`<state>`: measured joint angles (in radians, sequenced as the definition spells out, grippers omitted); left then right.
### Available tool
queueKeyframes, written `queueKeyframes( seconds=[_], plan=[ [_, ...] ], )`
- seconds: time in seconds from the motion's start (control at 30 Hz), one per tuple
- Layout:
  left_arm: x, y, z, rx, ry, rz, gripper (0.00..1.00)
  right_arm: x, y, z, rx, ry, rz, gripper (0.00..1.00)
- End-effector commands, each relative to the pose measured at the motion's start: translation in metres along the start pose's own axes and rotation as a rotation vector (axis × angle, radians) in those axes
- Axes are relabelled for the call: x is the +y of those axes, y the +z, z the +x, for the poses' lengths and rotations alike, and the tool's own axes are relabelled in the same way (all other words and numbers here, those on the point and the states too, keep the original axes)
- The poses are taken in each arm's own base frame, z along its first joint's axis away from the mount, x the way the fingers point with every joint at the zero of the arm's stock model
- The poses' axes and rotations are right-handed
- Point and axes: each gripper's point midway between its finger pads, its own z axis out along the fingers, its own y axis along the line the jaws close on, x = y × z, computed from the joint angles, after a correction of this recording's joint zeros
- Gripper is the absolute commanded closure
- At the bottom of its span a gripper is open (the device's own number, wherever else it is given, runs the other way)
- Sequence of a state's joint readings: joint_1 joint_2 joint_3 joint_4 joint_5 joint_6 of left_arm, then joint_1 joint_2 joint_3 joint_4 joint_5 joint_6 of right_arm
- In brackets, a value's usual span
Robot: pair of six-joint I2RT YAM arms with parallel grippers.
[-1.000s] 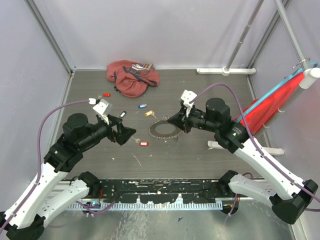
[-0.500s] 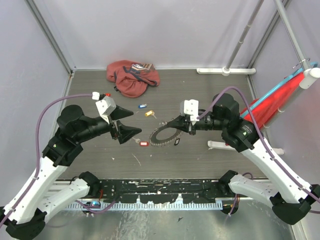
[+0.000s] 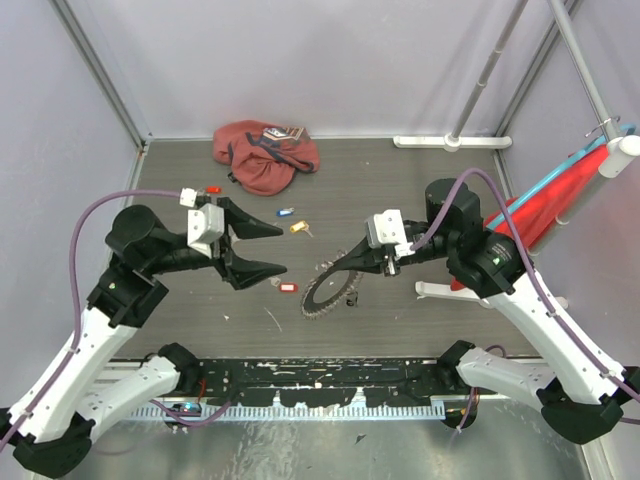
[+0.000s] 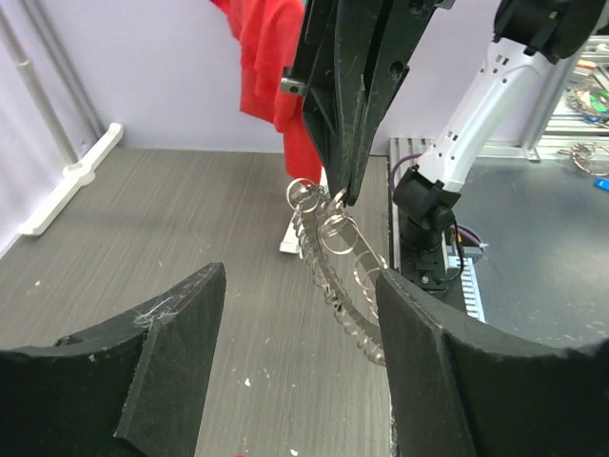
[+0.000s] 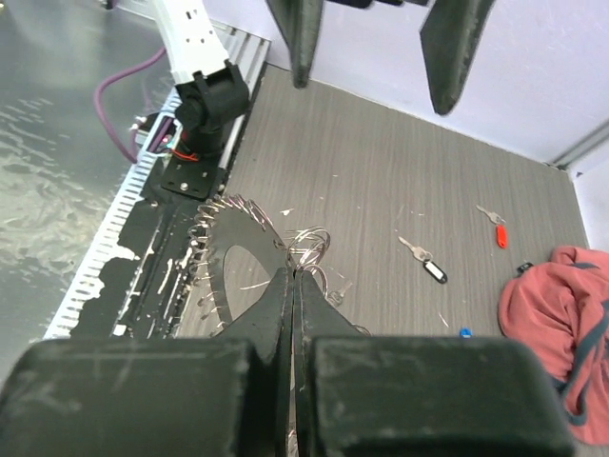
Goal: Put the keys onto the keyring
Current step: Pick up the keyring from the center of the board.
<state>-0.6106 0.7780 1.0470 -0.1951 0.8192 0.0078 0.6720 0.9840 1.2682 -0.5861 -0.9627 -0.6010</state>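
Note:
The keyring (image 3: 322,290), a flat ring edged with small metal loops, is tilted on edge and lifted off the table. My right gripper (image 3: 352,262) is shut on its upper rim, as the right wrist view shows (image 5: 295,276) with the keyring (image 5: 233,252) just beyond. My left gripper (image 3: 278,248) is wide open and empty to its left, facing the keyring (image 4: 347,305). Loose keys lie on the table: red (image 3: 212,188), blue (image 3: 286,211), yellow (image 3: 297,227), and red (image 3: 289,287) below the left fingers. A black-headed key (image 5: 433,271) shows in the right wrist view.
A reddish-pink cloth bag (image 3: 265,155) lies at the back. A red folded cloth on a pole (image 3: 545,205) leans at the right. A white bar (image 3: 452,142) runs along the back wall. A black rail (image 3: 330,385) spans the front edge.
The right gripper has raised the keyring higher and tilted it more on edge. The left gripper has lifted, moved toward the middle and closed a little.

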Motion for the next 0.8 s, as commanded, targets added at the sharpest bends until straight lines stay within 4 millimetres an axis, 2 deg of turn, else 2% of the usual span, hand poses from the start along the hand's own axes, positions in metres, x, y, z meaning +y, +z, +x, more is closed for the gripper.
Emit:
queueKeyframes(
  seconds=[0.0, 0.3, 0.43, 0.77],
  plan=[
    [-0.008, 0.011, -0.014, -0.041, 0.058, 0.126, 0.32, 0.007, -0.003, -0.028, -0.077, -0.084, -0.054, 0.99],
    [-0.012, 0.027, -0.004, -0.021, 0.042, 0.233, 0.47, 0.006, -0.001, -0.031, -0.090, -0.108, -0.077, 0.99],
    [-0.020, 0.030, -0.006, -0.022, 0.045, 0.279, 0.55, 0.004, 0.001, -0.034, -0.098, -0.113, -0.095, 0.99],
    [-0.035, 0.039, -0.003, -0.020, 0.059, 0.344, 0.64, 0.004, 0.002, -0.039, -0.114, -0.120, -0.112, 0.99]
  ],
)
